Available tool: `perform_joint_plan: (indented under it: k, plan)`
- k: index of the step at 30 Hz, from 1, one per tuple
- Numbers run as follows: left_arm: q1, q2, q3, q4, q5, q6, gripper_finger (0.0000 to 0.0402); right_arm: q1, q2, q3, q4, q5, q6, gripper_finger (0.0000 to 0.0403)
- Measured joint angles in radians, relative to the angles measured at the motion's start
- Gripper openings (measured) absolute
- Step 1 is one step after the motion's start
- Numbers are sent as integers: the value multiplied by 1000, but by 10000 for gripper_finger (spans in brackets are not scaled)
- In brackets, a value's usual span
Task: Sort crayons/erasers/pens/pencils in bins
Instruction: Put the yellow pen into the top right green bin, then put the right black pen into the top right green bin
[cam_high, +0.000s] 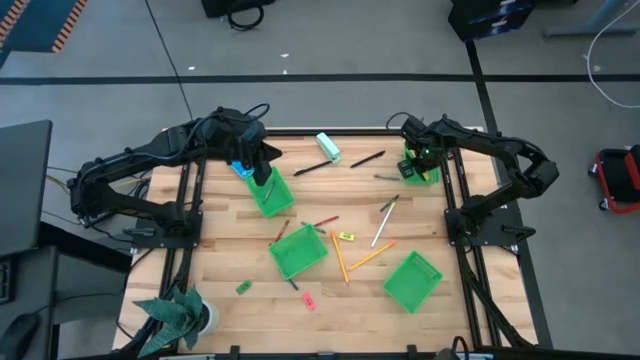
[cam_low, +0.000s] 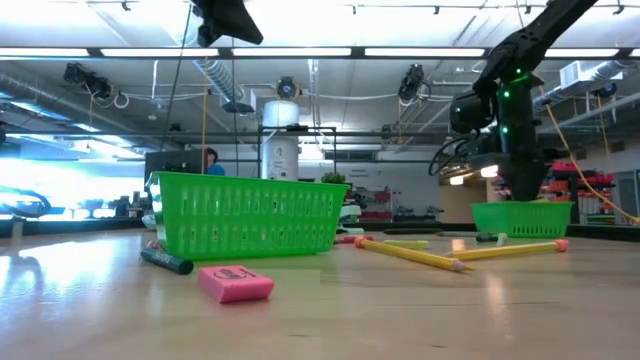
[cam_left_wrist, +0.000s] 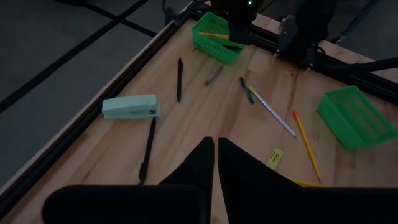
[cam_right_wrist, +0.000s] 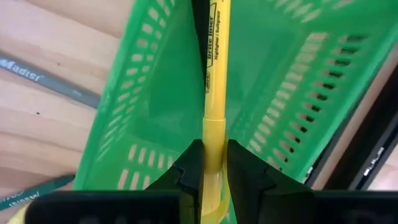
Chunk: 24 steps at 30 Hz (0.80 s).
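Yellow pen (cam_right_wrist: 212, 81) is pinched between the closed fingers of the right end effector (cam_right_wrist: 212, 163), long axis roughly level above the far-right bin (cam_right_wrist: 280, 93); left end effector (cam_left_wrist: 215, 163), closed and empty, waits far left.

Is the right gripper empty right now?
No: in the right wrist view the right gripper is shut on a yellow pen, holding it over a green bin.

Four green bins (cam_high: 298, 251) sit on the wooden table (cam_high: 220, 260) among scattered pencils (cam_high: 339, 258), both arms reaching over the far bins.
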Motion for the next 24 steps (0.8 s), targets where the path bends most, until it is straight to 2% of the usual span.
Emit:
perform_joint_plan:
  k: [5,18,24]
  plan:
    - [0,0,0,0,0,-14,36,0,0,-1,27,0,2,63]
    - [0,0,0,-1,2,-16,26,0,0,1,22,-11,81,118]
    - [0,-1,0,-7,2,29,34,3,0,60,-25,-19,109,130]
